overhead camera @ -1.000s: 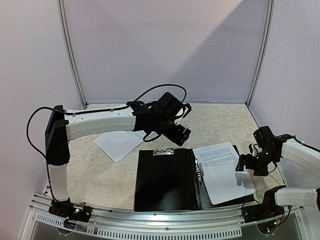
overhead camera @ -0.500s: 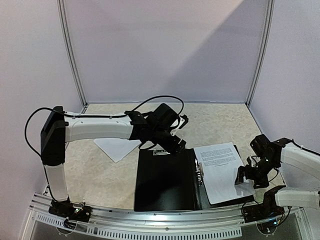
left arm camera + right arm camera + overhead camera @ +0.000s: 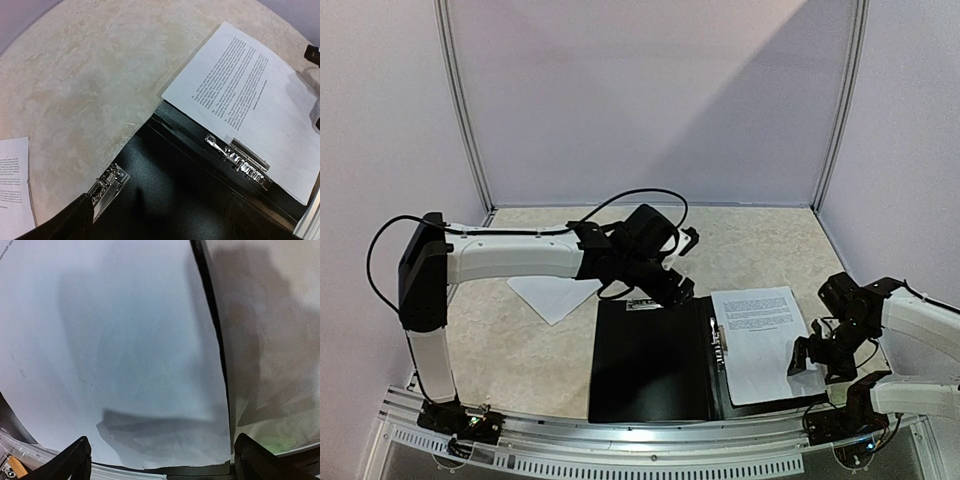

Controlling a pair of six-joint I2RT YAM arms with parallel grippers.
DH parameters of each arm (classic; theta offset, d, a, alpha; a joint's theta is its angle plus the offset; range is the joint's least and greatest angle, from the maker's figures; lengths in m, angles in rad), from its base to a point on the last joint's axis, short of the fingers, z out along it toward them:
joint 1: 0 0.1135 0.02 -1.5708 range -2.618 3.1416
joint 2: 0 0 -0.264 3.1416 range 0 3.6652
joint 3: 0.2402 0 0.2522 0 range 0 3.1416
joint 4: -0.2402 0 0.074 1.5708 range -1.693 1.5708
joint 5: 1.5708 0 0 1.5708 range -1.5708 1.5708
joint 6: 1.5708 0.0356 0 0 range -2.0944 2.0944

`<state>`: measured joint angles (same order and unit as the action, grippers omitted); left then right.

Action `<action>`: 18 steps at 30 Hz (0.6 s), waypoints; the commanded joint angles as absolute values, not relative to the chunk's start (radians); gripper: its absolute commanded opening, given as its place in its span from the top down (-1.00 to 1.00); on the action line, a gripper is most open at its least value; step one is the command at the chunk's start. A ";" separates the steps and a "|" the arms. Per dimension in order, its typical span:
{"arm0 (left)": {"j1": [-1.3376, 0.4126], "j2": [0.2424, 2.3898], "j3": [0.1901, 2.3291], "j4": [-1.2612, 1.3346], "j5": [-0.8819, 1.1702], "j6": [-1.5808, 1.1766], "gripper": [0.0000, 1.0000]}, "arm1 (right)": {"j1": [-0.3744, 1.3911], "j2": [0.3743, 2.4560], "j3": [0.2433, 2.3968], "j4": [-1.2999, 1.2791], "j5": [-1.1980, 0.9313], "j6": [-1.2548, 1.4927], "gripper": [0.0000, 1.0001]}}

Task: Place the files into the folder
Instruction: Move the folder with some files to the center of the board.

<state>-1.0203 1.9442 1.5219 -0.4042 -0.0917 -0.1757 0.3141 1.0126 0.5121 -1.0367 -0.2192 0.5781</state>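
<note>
papers (image 3: 760, 340) lie on the right half of the open folder (image 3: 650, 365). left end effector (image 3: 670, 288) above its far edge, right end effector (image 3: 808, 357) above the papers, both wide open, empty.

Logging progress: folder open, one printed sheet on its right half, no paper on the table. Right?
No: a second sheet lies on the table, left of the folder, as the top view shows. Open folder, sheet on its right half: correct.
</note>
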 commanded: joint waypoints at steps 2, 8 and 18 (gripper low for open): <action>-0.991 1.977 1.602 -0.440 -0.092 -0.167 -0.82 | 0.322 1.005 0.614 -1.127 -0.117 0.554 -0.98; -0.949 2.117 1.817 -0.459 -0.075 -0.160 -0.81 | 0.322 1.004 0.765 -1.111 -0.046 0.530 -0.98; -0.907 2.528 2.307 -0.487 0.147 -0.091 -0.88 | 0.401 1.070 0.717 -0.747 -0.302 0.567 -0.58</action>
